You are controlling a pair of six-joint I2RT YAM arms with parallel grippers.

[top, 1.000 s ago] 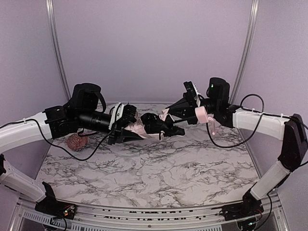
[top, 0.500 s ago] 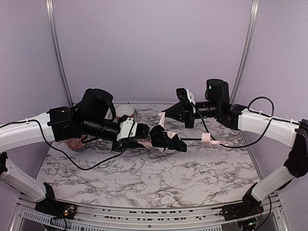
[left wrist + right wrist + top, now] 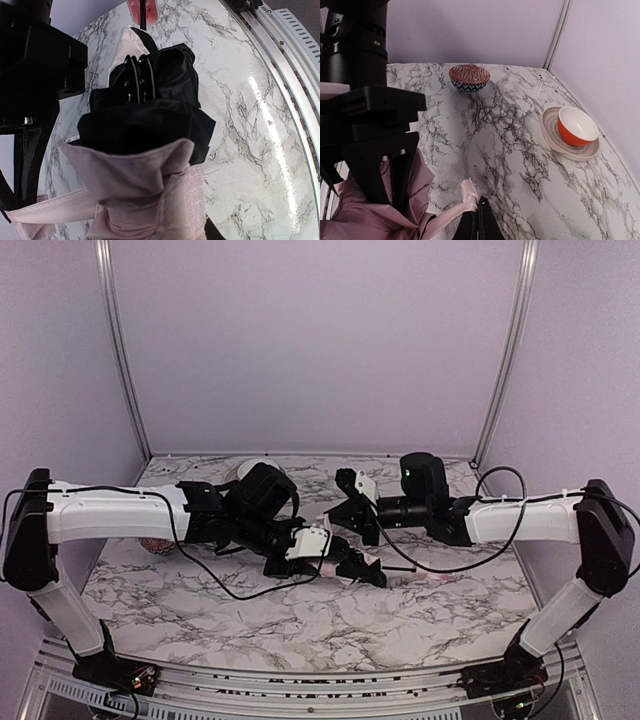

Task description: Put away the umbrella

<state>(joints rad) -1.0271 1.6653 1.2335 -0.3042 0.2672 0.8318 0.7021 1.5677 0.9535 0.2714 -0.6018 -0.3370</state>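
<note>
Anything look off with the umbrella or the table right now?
Yes. The umbrella held by the left gripper is a loose, lopsided bundle: pink fabric and black lining bunch and flare out instead of lying neatly wrapped. Nothing looks spilled or broken on the table.

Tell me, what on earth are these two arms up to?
Two robot arms are handling a pale pink folding umbrella just above a marble table. The left end effector grips the bunched canopy, black lining showing. The right end effector is closed and appears to pinch a flap of the pink fabric. The umbrella is loose, not yet neatly wrapped.
</note>
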